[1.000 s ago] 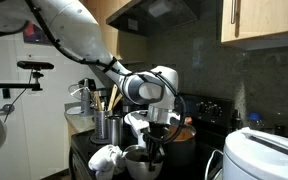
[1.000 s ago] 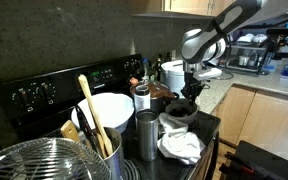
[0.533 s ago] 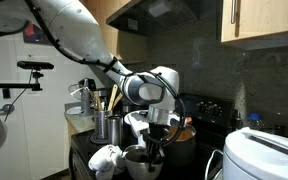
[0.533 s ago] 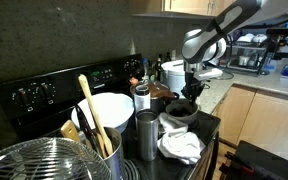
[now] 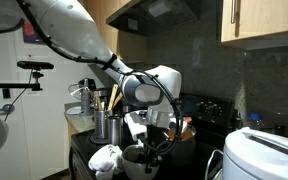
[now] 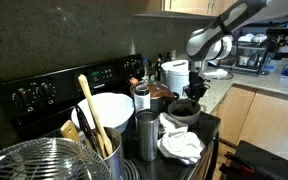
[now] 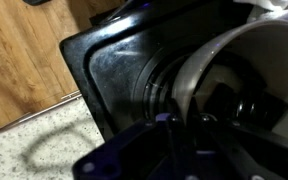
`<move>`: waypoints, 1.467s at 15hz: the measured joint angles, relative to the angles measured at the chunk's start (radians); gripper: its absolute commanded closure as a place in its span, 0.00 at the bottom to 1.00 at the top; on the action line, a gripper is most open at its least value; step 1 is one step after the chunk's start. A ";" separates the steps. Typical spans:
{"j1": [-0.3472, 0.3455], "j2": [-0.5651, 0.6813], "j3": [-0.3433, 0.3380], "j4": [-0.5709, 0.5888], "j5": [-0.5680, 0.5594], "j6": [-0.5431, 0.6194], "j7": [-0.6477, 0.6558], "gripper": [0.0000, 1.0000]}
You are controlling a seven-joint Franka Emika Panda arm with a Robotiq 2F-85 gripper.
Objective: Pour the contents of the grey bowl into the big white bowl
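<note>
The grey bowl sits on the front corner of the black stove, and also shows in an exterior view. My gripper reaches down onto its rim and is shut on it; it also shows in an exterior view. In the wrist view the fingers pinch the rim of the grey bowl, whose pale inside holds some dark pieces. The big white bowl stands further back on the stove, apart from the gripper, and shows behind the arm.
A crumpled white cloth lies next to the grey bowl. A steel cup, a utensil holder with wooden spoons and a wire basket stand nearby. A dark pot with orange contents and a boxy white appliance sit beyond.
The arm and gripper have shifted slightly sideways at the grey bowl's rim. The bowl stays on the stove.
</note>
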 measured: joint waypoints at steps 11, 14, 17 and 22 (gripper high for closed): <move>0.003 -0.001 0.005 -0.045 0.124 -0.001 -0.078 0.95; 0.006 -0.002 0.011 -0.041 0.125 -0.001 -0.080 0.95; 0.014 -0.006 0.013 -0.035 0.125 -0.001 -0.081 0.95; 0.029 -0.028 0.018 -0.034 0.125 -0.012 -0.081 0.95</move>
